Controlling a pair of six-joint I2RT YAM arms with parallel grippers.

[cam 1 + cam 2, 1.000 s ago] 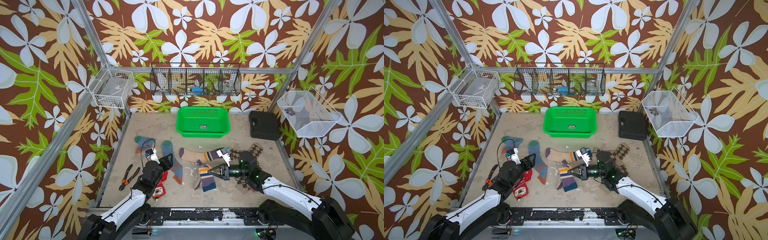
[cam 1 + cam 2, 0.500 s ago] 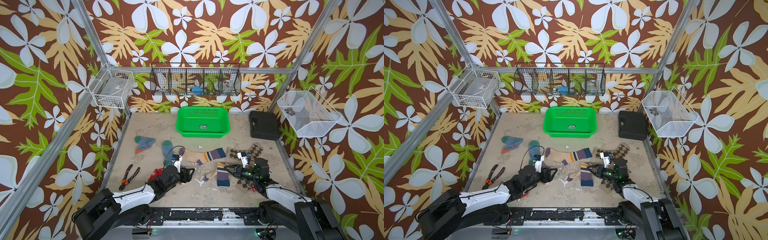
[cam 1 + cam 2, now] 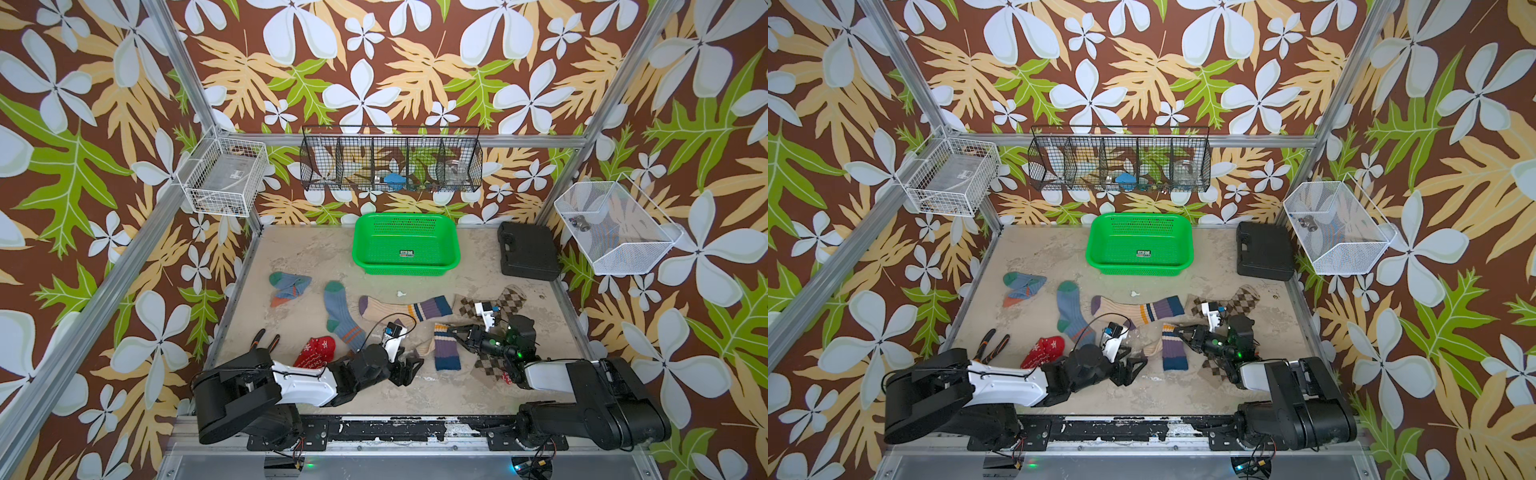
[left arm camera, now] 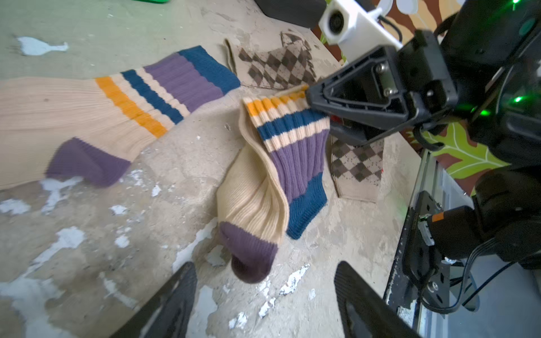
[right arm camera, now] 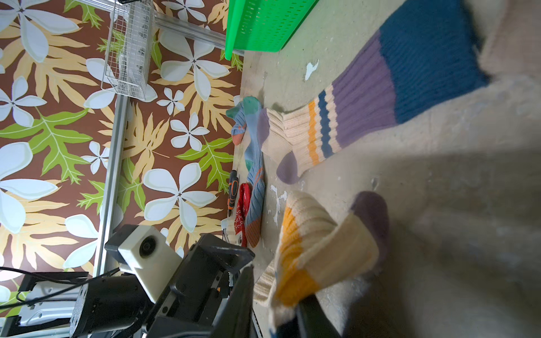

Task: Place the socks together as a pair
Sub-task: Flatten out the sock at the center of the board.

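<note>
Just ahead of our left gripper [image 3: 415, 365] hangs a cream striped sock [image 3: 448, 349], folded over on itself, held by our right gripper over the sandy table [image 3: 299, 257]. Its purple toe sits at the mouth of our left fingers [image 4: 178, 295]. Those jaws stand wide apart and hold nothing, and the toe touches neither finger.

Our right gripper [image 3: 456, 331] meets the same sock from the other side, at the end with the orange stripe. Its jaws stand a little apart and the sock's edge hangs from between them.

Toward the back, the matching striped sock [image 3: 405, 307] lies flat, apart from the folded one. An argyle sock [image 3: 505, 299] lies just beside its navy cuff, and a second argyle sock [image 3: 486, 368] shows under our right arm.

On our left side we see a blue-grey sock [image 3: 340, 316], a crumpled blue-grey sock [image 3: 289, 284], a red snowflake sock [image 3: 318, 349] and pliers [image 3: 264, 338]. At the back stand a green basket [image 3: 405, 217] and a black case [image 3: 525, 251]. A label [image 3: 405, 252] on the basket's floor is too small for us to read.
</note>
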